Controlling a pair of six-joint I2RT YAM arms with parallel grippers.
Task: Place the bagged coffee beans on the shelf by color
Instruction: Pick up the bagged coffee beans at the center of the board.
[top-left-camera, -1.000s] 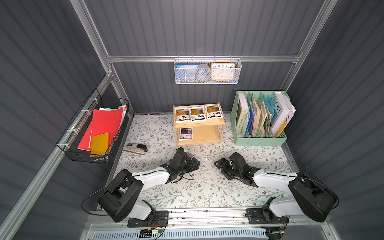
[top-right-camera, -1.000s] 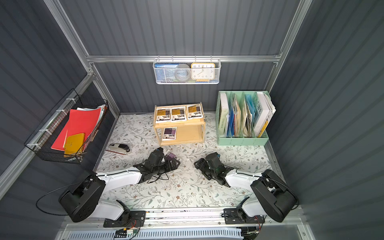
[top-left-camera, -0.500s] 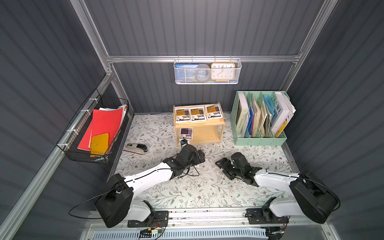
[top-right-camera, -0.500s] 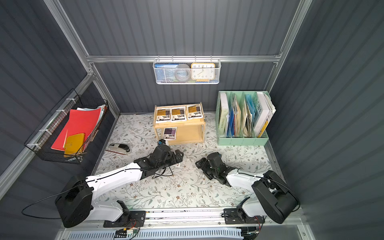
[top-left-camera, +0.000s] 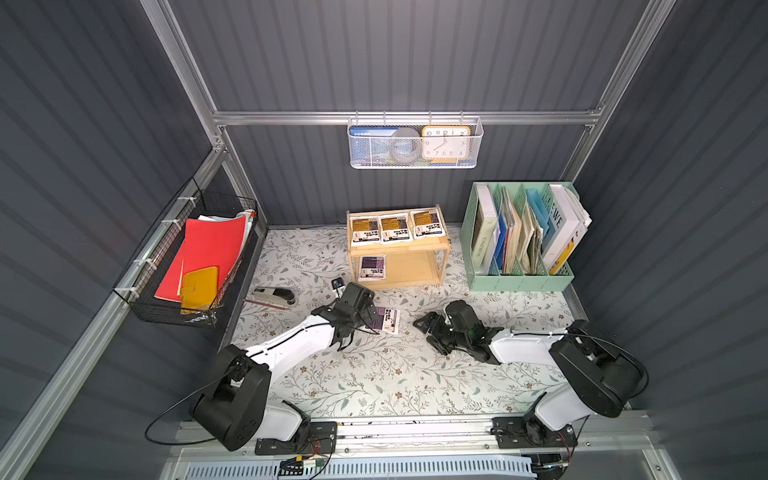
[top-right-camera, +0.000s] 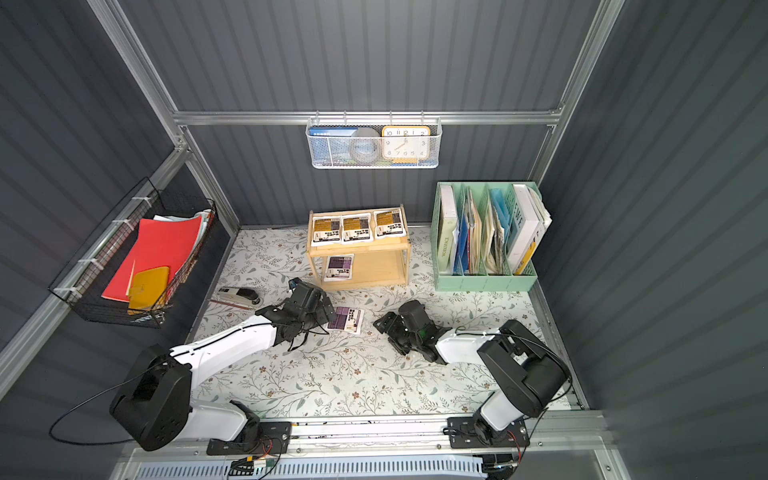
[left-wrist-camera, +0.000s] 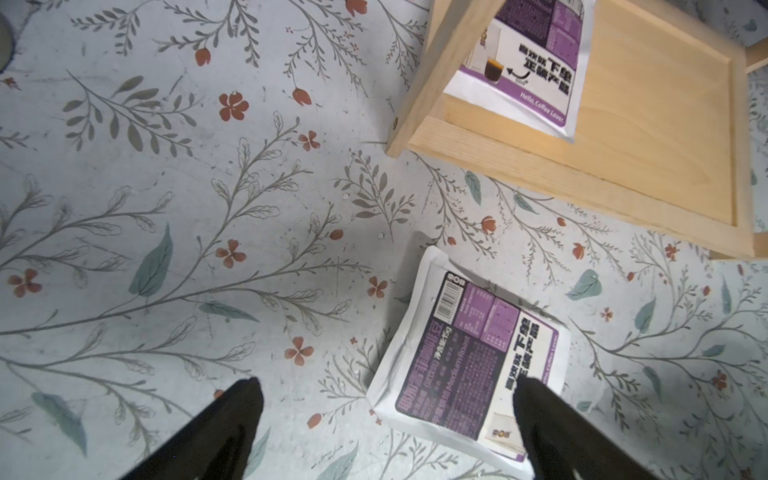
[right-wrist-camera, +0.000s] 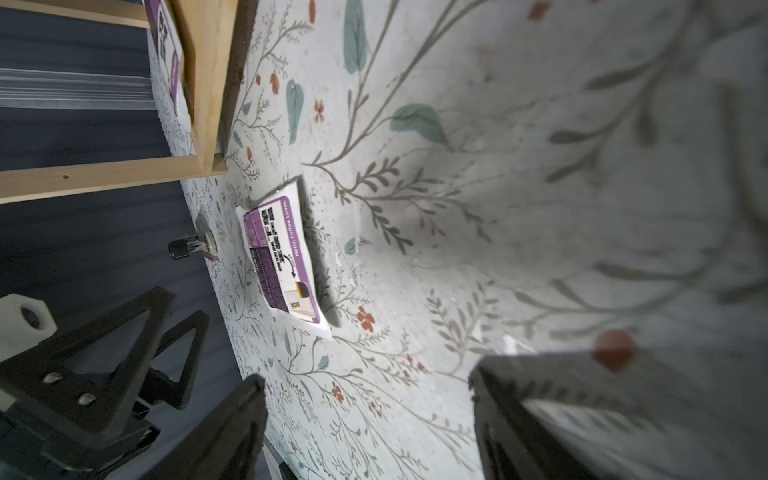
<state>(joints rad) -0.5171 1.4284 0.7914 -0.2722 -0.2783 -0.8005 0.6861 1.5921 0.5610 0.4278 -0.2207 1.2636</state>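
On the floral mat, just in front of the shelf (top-left-camera: 398, 257), a purple pouch (left-wrist-camera: 469, 361) lies flat beneath my left gripper (left-wrist-camera: 384, 419), jaws spread wide and empty, one fingertip over its edge. Nearby my right gripper (right-wrist-camera: 368, 415) gapes, holding nothing. Three yellow pouches (top-left-camera: 395, 228) line the top tray; another purple pouch (top-left-camera: 372, 268) sits below.

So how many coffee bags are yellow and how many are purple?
Yellow-orange coffee bags: 3, all on the shelf top tray.
Purple coffee bags: 2, one on the lower tier, one on the table.
Total: 5
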